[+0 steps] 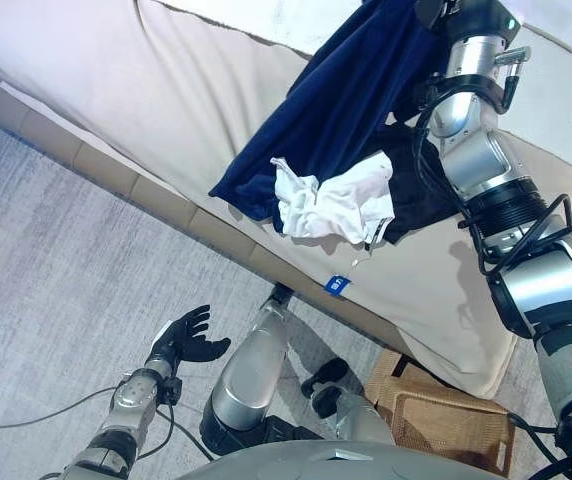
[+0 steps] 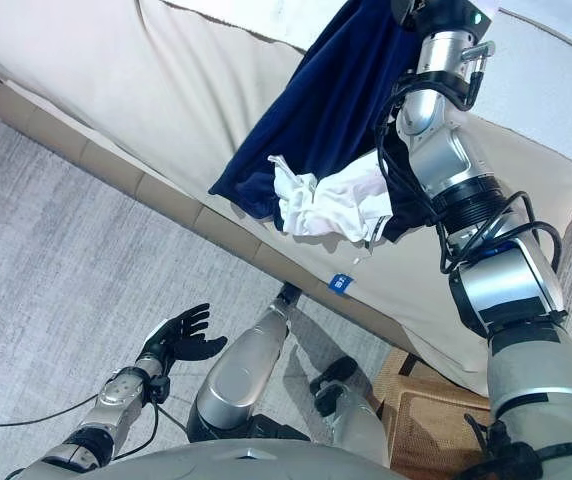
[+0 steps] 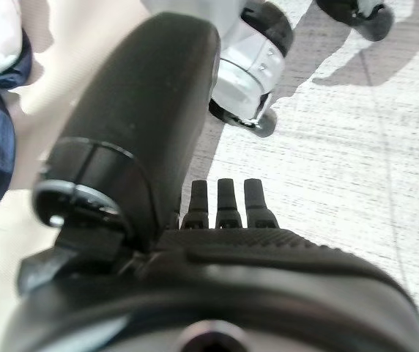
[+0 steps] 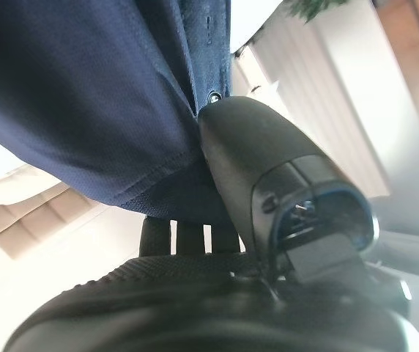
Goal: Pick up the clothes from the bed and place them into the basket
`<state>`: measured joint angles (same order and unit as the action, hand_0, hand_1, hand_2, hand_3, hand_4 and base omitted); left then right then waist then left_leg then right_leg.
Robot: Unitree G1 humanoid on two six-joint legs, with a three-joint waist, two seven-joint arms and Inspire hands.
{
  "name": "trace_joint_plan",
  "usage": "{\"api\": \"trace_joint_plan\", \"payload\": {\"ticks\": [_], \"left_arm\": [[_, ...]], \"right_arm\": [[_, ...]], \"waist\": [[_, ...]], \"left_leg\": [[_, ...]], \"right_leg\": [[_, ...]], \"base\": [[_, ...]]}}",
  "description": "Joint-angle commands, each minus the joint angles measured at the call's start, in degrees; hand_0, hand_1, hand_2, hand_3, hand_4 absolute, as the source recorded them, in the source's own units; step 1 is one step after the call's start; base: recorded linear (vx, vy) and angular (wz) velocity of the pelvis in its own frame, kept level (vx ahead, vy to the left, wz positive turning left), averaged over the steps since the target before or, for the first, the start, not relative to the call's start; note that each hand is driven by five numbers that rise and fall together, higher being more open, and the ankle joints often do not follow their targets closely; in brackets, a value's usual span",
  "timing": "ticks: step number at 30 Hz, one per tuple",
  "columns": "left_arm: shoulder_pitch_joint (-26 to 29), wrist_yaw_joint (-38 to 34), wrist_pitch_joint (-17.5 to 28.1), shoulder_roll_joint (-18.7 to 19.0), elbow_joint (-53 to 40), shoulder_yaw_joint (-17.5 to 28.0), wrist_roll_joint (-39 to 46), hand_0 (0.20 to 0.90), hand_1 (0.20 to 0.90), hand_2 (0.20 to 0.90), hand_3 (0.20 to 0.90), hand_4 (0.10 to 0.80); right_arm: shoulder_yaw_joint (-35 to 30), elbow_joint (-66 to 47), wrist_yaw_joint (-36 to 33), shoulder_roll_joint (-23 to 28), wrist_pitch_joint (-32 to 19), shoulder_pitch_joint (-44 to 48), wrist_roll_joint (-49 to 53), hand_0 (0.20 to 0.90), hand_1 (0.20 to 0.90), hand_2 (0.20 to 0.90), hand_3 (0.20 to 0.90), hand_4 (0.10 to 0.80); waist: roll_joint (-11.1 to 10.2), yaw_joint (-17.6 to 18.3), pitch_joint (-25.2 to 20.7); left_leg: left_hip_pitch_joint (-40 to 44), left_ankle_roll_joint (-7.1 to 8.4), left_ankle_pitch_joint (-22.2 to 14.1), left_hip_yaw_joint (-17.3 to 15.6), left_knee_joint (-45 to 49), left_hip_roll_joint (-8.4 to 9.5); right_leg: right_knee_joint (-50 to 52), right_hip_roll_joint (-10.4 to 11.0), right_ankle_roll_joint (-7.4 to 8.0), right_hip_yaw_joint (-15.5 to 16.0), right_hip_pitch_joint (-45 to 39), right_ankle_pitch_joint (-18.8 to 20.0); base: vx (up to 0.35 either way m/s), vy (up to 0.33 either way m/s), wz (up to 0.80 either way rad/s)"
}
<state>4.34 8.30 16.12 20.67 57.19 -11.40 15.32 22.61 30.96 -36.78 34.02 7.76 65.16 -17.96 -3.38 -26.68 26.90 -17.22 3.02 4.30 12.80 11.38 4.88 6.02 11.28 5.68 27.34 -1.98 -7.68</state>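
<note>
Left eye view. Item: navy garment (image 1: 341, 110), soft knit, hanging in long folds from the right hand (image 1: 444, 12) at the top edge of the view; its lower hem drapes onto the cream bed (image 1: 116, 90). Beside the hem lie a crumpled white garment (image 1: 331, 205) and a black garment (image 1: 421, 180), both resting on the bed, the white one in full view on top of the dark cloth. Judged light, limp and not fragile; likely to trail and snag its neighbours when carried, so a bunched hold near the middle would serve better than a hold at one edge. Left hand (image 1: 188, 338) low over the grey carpet (image 1: 56, 260), fingers spread, empty.

Right eye view. Same arrangement. Wicker basket (image 2: 421, 415) stands on the floor at the foot of the bed, well apart from the raised cloth and below it.

Left wrist view. Fingers straight, nothing between them; carpet beyond.

Right wrist view. Navy cloth lies against the thumb (image 4: 257, 158) and over the fingers (image 4: 187, 238), pinched between them; a buttoned placket shows near the hold.
</note>
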Motion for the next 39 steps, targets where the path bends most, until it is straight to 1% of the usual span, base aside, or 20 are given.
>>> {"api": "trace_joint_plan", "payload": {"ticks": [1,5,8,9,10,13,15,16,18,20,21,23,25,28,31,32,33,35,36,39], "left_arm": [[-4.84,-0.55,-0.89,-0.20,3.55,-2.41,-3.32,0.900,0.900,0.900,0.900,0.800],[-5.73,-1.49,-3.38,-0.25,6.23,-1.15,-5.69,0.900,0.900,0.900,0.900,0.800],[-6.79,-1.59,-5.49,-0.09,8.48,-0.02,-7.12,0.900,0.900,0.900,0.900,0.800],[-6.91,-1.43,-6.01,0.02,8.85,0.22,-7.39,0.900,0.900,0.900,0.900,0.800],[-7.10,-1.44,-6.21,0.02,9.54,0.39,-7.43,0.900,0.900,0.900,0.900,0.800],[-7.48,-0.61,-8.32,0.76,11.04,1.23,-7.64,0.900,0.900,0.900,0.900,0.800],[-7.48,-0.39,-9.01,1.29,11.41,1.24,-7.46,0.900,0.900,0.900,0.900,0.800],[-7.45,-0.39,-9.11,1.22,11.41,1.29,-7.50,0.900,0.900,0.900,0.900,0.800],[-7.40,-0.11,-8.98,1.70,11.27,1.15,-7.64,0.900,0.900,0.900,0.900,0.800],[-6.80,0.16,-9.69,2.08,9.87,0.37,-7.19,0.900,0.900,0.900,0.900,0.800],[-6.67,0.35,-9.69,2.10,9.63,0.16,-7.38,0.900,0.900,0.900,0.900,0.800],[-6.01,0.65,-10.57,2.35,7.70,-1.42,-7.79,0.900,0.900,0.900,0.900,0.800],[-5.66,0.84,-10.94,2.61,7.06,-2.50,-8.31,0.900,0.900,0.900,0.900,0.800],[-4.84,1.24,-12.59,2.95,6.64,-3.84,-10.30,0.900,0.900,0.900,0.900,0.800],[-4.11,1.81,-14.12,3.32,6.49,-4.20,-11.87,0.900,0.900,0.900,0.900,0.800],[-3.92,2.05,-14.63,3.38,6.35,-3.79,-12.17,0.900,0.900,0.900,0.900,0.800],[-3.62,2.58,-15.46,3.45,5.99,-3.08,-12.48,0.900,0.900,0.900,0.900,0.800],[-3.43,3.06,-15.79,3.83,5.75,-3.08,-12.68,0.900,0.900,0.900,0.900,0.800],[-3.28,3.11,-15.88,3.44,5.69,-2.90,-12.30,0.900,0.900,0.900,0.900,0.800],[-3.06,3.22,-15.46,2.85,5.28,-2.70,-12.13,0.900,0.900,0.900,0.900,0.800]], "right_arm": [[-2.74,-8.25,-5.34,3.31,-3.94,-3.23,-1.13,0.300,0.300,0.300,0.200,0.100],[-5.19,-10.52,-6.44,4.88,-3.51,-6.00,-2.34,0.300,0.300,0.300,0.200,0.100],[-6.13,-11.98,-5.61,8.50,-2.71,-6.11,-3.31,0.300,0.300,0.300,0.200,0.100],[-6.27,-12.35,-5.10,9.70,-2.41,-5.78,-3.64,0.300,0.300,0.300,0.200,0.100],[-6.08,-12.36,-4.29,10.88,-2.20,-5.14,-3.47,0.300,0.300,0.300,0.200,0.100],[-2.65,-9.70,-0.66,18.52,0.06,1.83,-1.03,0.300,0.300,0.300,0.200,0.100],[1.46,-5.13,-0.04,23.30,0.65,8.12,2.79,0.300,0.300,0.300,0.200,0.100],[2.25,-4.25,0.09,23.77,0.45,9.14,3.35,0.300,0.300,0.300,0.200,0.100],[7.38,1.84,-1.34,28.39,0.85,16.27,7.09,0.300,0.300,0.300,0.200,0.100],[10.42,7.08,-2.07,32.50,-0.38,21.56,12.38,0.300,0.300,0.300,0.200,0.100],[10.68,7.58,-2.20,33.00,-0.41,22.12,13.06,0.300,0.300,0.300,0.200,0.100],[10.02,8.14,-1.95,36.18,-0.61,23.33,16.27,0.300,0.300,0.300,0.200,0.100],[9.07,7.27,-1.85,37.47,-0.55,22.56,16.14,0.300,0.300,0.300,0.200,0.100],[6.10,4.32,-1.16,39.01,-1.50,18.18,16.44,0.300,0.300,0.300,0.200,0.100],[0.79,-1.69,2.07,39.45,-1.05,10.93,14.15,0.300,0.300,0.300,0.200,0.100],[-1.79,-4.20,3.41,39.48,-0.66,7.38,13.29,0.300,0.300,0.300,0.200,0.100],[-6.54,-8.11,6.14,39.25,-0.18,0.25,12.59,0.300,0.300,0.300,0.200,0.100],[-10.66,-10.06,9.14,38.80,0.58,-6.09,10.68,0.300,0.300,0.300,0.200,0.100],[-12.74,-11.06,10.57,38.18,0.39,-9.77,9.92,0.300,0.300,0.300,0.200,0.100],[-18.75,-12.42,14.51,36.37,0.85,-19.01,8.57,0.300,0.300,0.300,0.200,0.100]], "waist": [[-0.55,1.19,-11.83],[-1.51,3.03,-14.95],[-2.15,5.00,-17.78],[-1.95,5.39,-18.20],[-2.08,5.84,-18.83],[-2.80,8.19,-21.38],[-3.41,9.65,-22.54],[-3.38,9.78,-22.59],[-4.17,11.23,-23.59],[-4.74,12.69,-24.46],[-4.75,12.92,-24.56],[-4.69,14.71,-25.20],[-4.46,15.87,-25.49],[-3.46,18.22,-25.68],[-2.16,20.80,-25.53],[-1.75,21.64,-25.35],[-1.04,23.24,-25.02],[-0.87,24.29,-24.84],[-0.45,25.32,-24.61],[-0.06,27.14,-24.25]], "left_leg": [[5.80,-2.86,-3.82,-0.67,-8.99,-1.17],[9.04,-3.36,-4.24,-1.75,-10.92,-1.02],[11.36,-3.64,-4.51,-2.96,-12.14,-1.13],[11.22,-4.06,-3.51,-3.42,-11.91,-0.96],[11.75,-4.11,-3.65,-3.77,-12.04,-1.03],[14.70,-4.16,-4.52,-5.97,-12.77,-1.52],[16.57,-4.31,-5.34,-7.64,-13.03,-1.84],[16.80,-4.33,-5.42,-7.81,-13.07,-1.87],[18.70,-4.46,-6.16,-9.55,-13.47,-2.28],[20.08,-4.59,-6.72,-11.04,-13.88,-2.64],[20.28,-4.60,-6.78,-11.28,-13.98,-2.69],[21.24,-4.68,-7.04,-12.75,-14.52,-2.97],[21.45,-4.80,-7.06,-13.48,-14.71,-3.06],[21.89,-4.92,-7.47,-14.91,-14.71,-3.48],[22.34,-5.15,-7.88,-16.33,-14.60,-3.82],[22.57,-5.26,-8.04,-16.76,-14.58,-3.88],[22.95,-5.30,-8.29,-17.58,-14.57,-4.07],[23.31,-5.15,-8.42,-18.45,-14.59,-4.38],[23.55,-5.07,-8.55,-19.20,-14.60,-4.53],[24.26,-4.83,-8.83,-20.90,-14.68,-4.86]], "right_leg": [[5.67,-1.27,-1.92,-0.76,-2.15,0.15],[3.70,-1.83,-0.74,-2.25,-4.02,2.16],[1.96,-2.38,-0.06,-3.30,-4.84,3.17],[1.58,-2.29,-0.15,-2.77,-4.56,4.50],[1.20,-2.38,0.00,-2.95,-4.64,4.71],[0.15,-2.63,0.50,-4.27,-4.74,5.28],[-0.28,-2.86,0.68,-5.22,-4.66,5.76],[-0.30,-2.90,0.70,-5.37,-4.68,5.81],[-0.79,-3.31,0.94,-6.39,-4.74,6.30],[-1.01,-3.61,1.21,-7.35,-4.66,6.79],[-1.07,-3.66,1.25,-7.52,-4.64,6.86],[-1.12,-3.95,1.41,-8.60,-4.15,7.29],[-1.34,-4.09,1.40,-9.39,-3.53,7.68],[-1.39,-4.87,0.72,-11.68,-2.65,6.60],[-0.36,-5.49,0.06,-14.03,-1.66,5.57],[-0.14,-5.71,-0.13,-14.85,-1.41,5.27],[-0.38,-6.12,-0.49,-16.20,-1.24,4.62],[-1.15,-6.61,-0.96,-17.41,-1.37,4.01],[-1.68,-6.81,-1.15,-18.14,-1.48,3.87],[-2.71,-7.21,-1.41,-19.61,-1.77,4.05]], "base": [[0.082,-0.005,0.06],[0.066,-0.016,-0.01],[0.010,0.020,-0.17],[-0.033,0.075,-0.24],[-0.022,0.079,-0.29],[0.065,0.051,-0.25],[0.064,0.031,-0.46],[0.065,0.008,-0.43],[0.066,-0.009,-0.32],[0.044,-0.023,-0.30],[0.012,-0.034,-0.33],[-0.011,-0.031,-0.40],[-0.032,-0.025,-0.31],[-0.058,-0.055,-0.38],[-0.064,-0.061,-0.55],[-0.082,-0.117,-0.61],[-0.082,-0.129,-0.60],[-0.069,-0.134,-0.51],[-0.052,-0.121,-0.41],[-0.028,-0.141,-0.40]]}}
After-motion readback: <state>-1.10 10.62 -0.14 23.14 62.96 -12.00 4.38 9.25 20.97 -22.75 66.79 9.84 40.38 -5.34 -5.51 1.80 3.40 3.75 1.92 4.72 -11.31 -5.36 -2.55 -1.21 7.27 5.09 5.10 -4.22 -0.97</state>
